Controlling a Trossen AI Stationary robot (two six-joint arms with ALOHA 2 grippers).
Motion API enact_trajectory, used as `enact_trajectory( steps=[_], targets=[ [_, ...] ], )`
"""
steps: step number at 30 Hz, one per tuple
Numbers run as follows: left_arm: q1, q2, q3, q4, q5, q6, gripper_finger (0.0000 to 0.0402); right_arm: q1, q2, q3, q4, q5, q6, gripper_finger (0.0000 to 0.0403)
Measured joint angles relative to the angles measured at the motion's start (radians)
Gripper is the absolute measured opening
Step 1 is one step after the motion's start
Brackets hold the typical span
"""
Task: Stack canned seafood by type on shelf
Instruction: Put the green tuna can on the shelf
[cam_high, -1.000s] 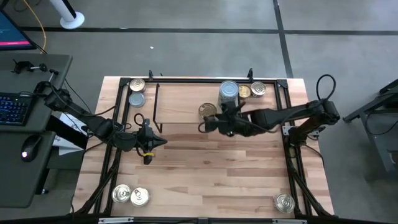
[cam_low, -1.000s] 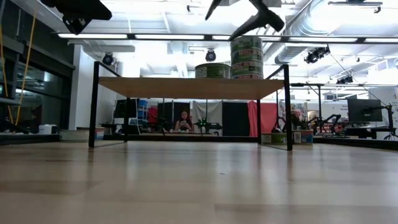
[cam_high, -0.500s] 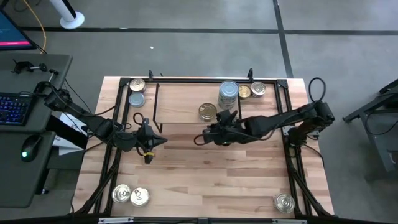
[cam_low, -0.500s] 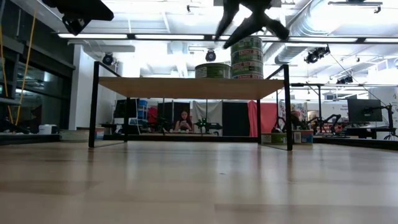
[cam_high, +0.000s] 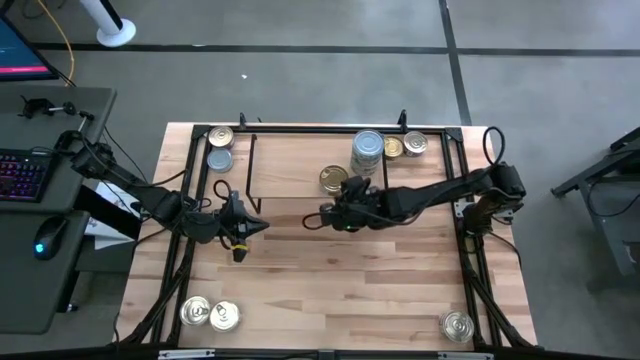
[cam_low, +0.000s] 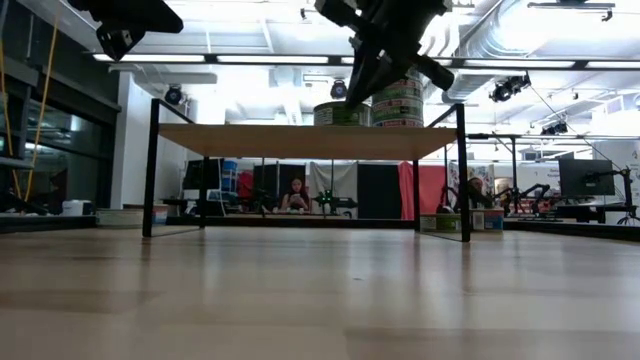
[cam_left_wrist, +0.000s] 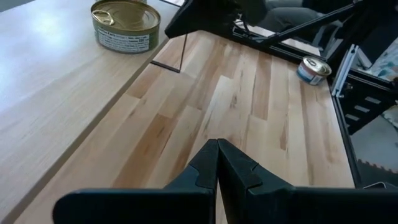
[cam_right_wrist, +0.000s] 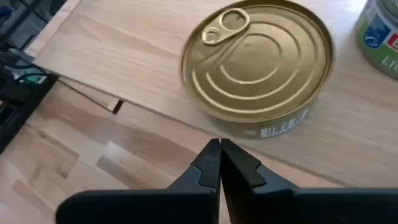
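Judging by its build, the gold-topped flat round tin (cam_right_wrist: 258, 65) is rigid, dense for its size and slick on its lid, so the ribbed top and pull-tab offer nothing to pinch; the sound hold is probably across the low side wall, fingers spread wider than the rim and lowered evenly. It sits on the low light-wood shelf (cam_high: 290, 165) near the front edge, close to a taller stack of silver-topped tins (cam_high: 367, 148). Other tins lie on the butcher-block worktop (cam_high: 330, 280) at its corners, the back ones close beside the shelf. The right claw (cam_high: 322, 214) hangs just off the shelf's front edge, fingers pressed together on nothing. The left claw (cam_high: 262, 228) waits over the worktop, also shut and empty.
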Motion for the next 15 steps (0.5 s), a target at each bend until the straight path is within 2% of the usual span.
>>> enact_trajectory(
  steps=[15],
  targets=[
    [0.0,0.0,0.0,-0.002,0.0,-0.024,0.0,-0.128,0.008,0.0,0.014,-0.011,-0.03,0.0]
  ],
)
